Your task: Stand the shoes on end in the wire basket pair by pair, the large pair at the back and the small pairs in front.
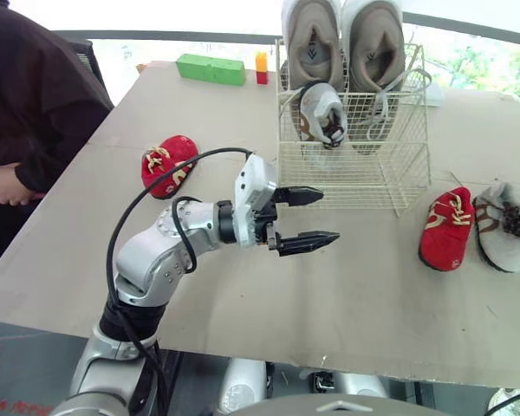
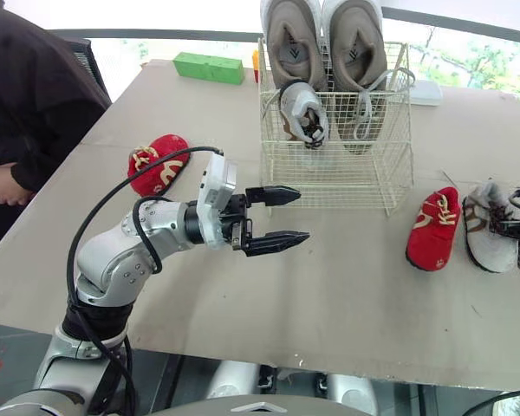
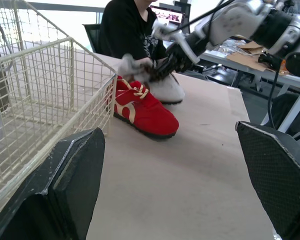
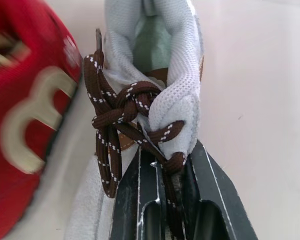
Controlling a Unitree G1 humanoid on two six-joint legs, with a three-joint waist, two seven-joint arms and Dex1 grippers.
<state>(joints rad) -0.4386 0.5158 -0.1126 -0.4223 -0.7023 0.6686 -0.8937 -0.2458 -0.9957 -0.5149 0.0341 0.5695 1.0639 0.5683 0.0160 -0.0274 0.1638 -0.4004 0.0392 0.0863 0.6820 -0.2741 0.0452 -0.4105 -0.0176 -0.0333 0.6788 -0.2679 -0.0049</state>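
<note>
The wire basket [image 1: 355,178] stands at the table's back. Two large beige shoes [image 1: 312,39] stand on end at its rear, and one small grey shoe [image 1: 321,113] stands in its front left. My left gripper [image 1: 303,218] hovers open and empty just in front of the basket. A red shoe [image 1: 167,163] lies to its left. At the right lie another red shoe [image 1: 446,227] and a small grey shoe [image 1: 501,227] side by side. My right gripper [image 4: 167,160] is shut on that grey shoe's tongue and brown laces [image 4: 125,120].
A person [image 1: 26,113] in dark clothes sits at the table's left edge. A green block [image 1: 210,68] and a small red and yellow piece [image 1: 261,68] sit at the back left. A white object [image 2: 425,91] lies behind the basket.
</note>
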